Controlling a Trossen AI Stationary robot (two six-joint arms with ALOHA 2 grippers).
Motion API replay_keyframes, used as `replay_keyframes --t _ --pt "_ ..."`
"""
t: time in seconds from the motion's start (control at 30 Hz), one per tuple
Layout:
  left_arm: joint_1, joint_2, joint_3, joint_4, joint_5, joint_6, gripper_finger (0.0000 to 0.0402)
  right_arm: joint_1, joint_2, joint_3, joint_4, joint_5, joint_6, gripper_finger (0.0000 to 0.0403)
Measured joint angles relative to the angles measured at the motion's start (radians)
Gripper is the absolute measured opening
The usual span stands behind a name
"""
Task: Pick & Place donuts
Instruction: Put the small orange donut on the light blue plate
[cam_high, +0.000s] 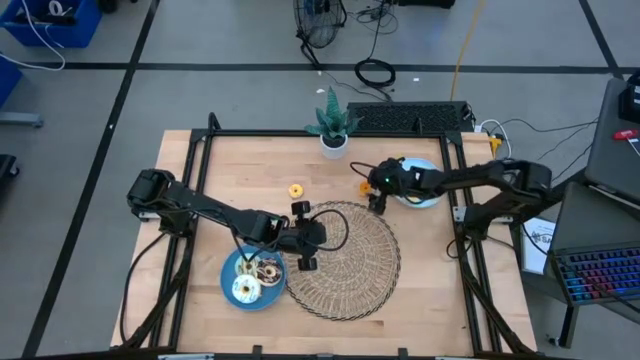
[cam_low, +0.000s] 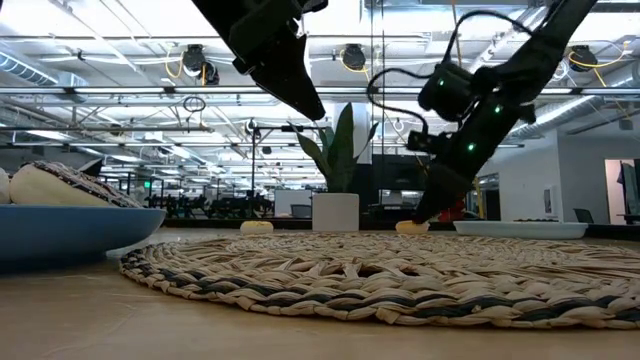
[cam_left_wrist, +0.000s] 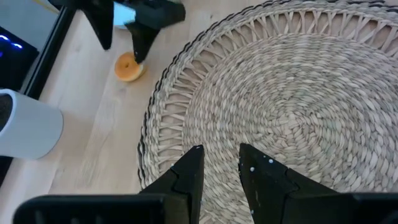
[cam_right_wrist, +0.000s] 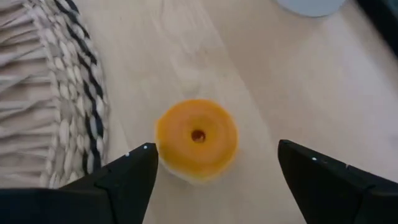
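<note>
An orange donut (cam_right_wrist: 196, 140) lies flat on the wooden table, just off the wicker mat's far right edge (cam_high: 363, 187). My right gripper (cam_right_wrist: 214, 155) is open and slants down over it, one finger on each side; I see no touch. A yellow donut (cam_high: 296, 190) lies on the table beyond the mat's far left edge. Several donuts (cam_high: 256, 276) rest in a blue plate (cam_high: 228, 272) at the near left. My left gripper (cam_left_wrist: 222, 155) hovers over the mat's left part (cam_high: 322, 238), its fingers a little apart with nothing between them.
The round wicker mat (cam_high: 345, 260) fills the table's middle. A light blue plate (cam_high: 422, 190) stands at the far right, just behind my right gripper. A potted plant (cam_high: 332, 130) stands at the far edge. Bare wood shows on the table's near right.
</note>
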Motion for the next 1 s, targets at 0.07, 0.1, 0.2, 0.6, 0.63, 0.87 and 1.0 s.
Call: replay_keyframes --t 0.07,0.1,0.2,0.6,0.63,0.87,1.0 --pt "0.000 0.000 0.000 0.000 0.000 0.000 0.0106 -0.002 0.043 0.000 0.031 -0.023 0.012 0.0319" --pt "0.000 0.000 0.000 0.000 0.000 0.000 0.0106 -0.002 0.060 0.000 0.042 -0.022 0.014 0.0318" --pt "0.000 0.000 0.000 0.000 -0.001 0.000 0.0106 -0.001 0.097 0.000 0.111 -0.027 0.016 0.0314" --pt "0.000 0.000 0.000 0.003 -0.001 -0.020 0.0106 -0.012 0.146 0.002 0.151 -0.025 0.028 0.0270" --pt "0.000 0.000 0.000 0.003 -0.001 -0.020 0.0106 -0.013 0.147 0.002 0.152 -0.024 0.028 0.0260" --pt "0.000 0.000 0.000 0.003 -0.001 -0.021 0.0106 -0.014 0.131 0.000 0.153 -0.020 0.022 0.0172" --pt "0.000 0.000 0.000 0.003 -0.001 -0.021 0.0106 -0.012 0.089 0.000 0.154 -0.022 0.023 0.0125"
